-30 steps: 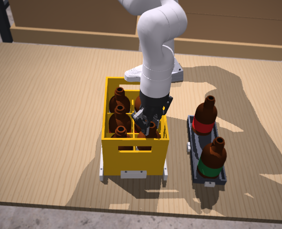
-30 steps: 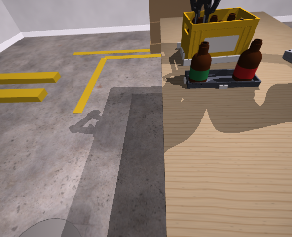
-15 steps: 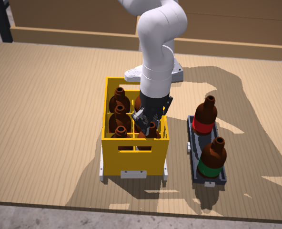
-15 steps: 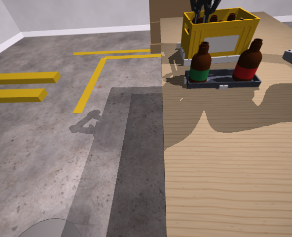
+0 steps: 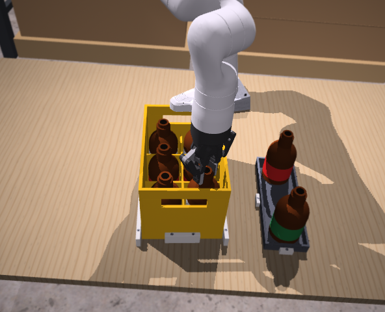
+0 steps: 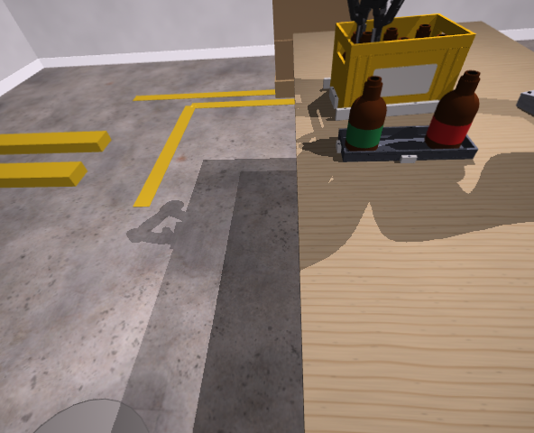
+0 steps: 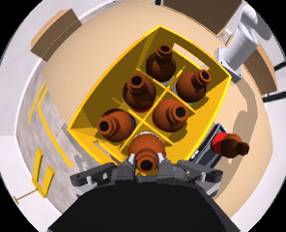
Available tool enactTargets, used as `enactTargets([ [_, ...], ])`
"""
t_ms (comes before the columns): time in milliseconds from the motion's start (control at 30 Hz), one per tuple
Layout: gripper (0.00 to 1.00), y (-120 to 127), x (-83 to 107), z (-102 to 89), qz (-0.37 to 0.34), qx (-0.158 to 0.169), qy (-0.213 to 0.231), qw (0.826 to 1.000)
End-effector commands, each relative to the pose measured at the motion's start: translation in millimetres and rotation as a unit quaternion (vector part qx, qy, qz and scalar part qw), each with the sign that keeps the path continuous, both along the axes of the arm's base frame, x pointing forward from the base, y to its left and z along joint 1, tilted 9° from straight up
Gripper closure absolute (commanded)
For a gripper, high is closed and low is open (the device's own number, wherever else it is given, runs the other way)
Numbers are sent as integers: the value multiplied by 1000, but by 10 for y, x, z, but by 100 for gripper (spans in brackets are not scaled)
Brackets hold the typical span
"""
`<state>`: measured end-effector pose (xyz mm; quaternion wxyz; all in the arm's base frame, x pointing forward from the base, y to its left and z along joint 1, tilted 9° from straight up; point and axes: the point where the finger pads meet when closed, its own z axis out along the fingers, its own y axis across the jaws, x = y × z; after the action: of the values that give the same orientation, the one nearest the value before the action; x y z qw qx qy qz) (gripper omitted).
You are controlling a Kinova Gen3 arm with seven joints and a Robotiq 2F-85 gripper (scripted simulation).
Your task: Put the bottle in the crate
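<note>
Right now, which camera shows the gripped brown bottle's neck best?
The wrist view: the brown glass bottle sits centred, neck clamped in the gripper, in the yellow crate. The top view shows its neck partly behind the fingers. The exterior view shows only bottle tops behind the crate wall.

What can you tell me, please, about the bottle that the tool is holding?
The bottle is dark brown and glossy like glass, with a round shoulder, a short neck and an open mouth. It stands upright, low in the front right slot of the yellow crate. The tool is shut on its neck. Any label is hidden.
</note>
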<state>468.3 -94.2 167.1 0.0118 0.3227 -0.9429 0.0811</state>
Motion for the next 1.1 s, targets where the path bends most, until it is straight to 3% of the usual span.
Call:
enactTargets([
  [0, 100, 2, 4, 8, 0, 0, -1, 1000],
  [1067, 100, -3, 5, -20, 0, 0, -1, 1000],
])
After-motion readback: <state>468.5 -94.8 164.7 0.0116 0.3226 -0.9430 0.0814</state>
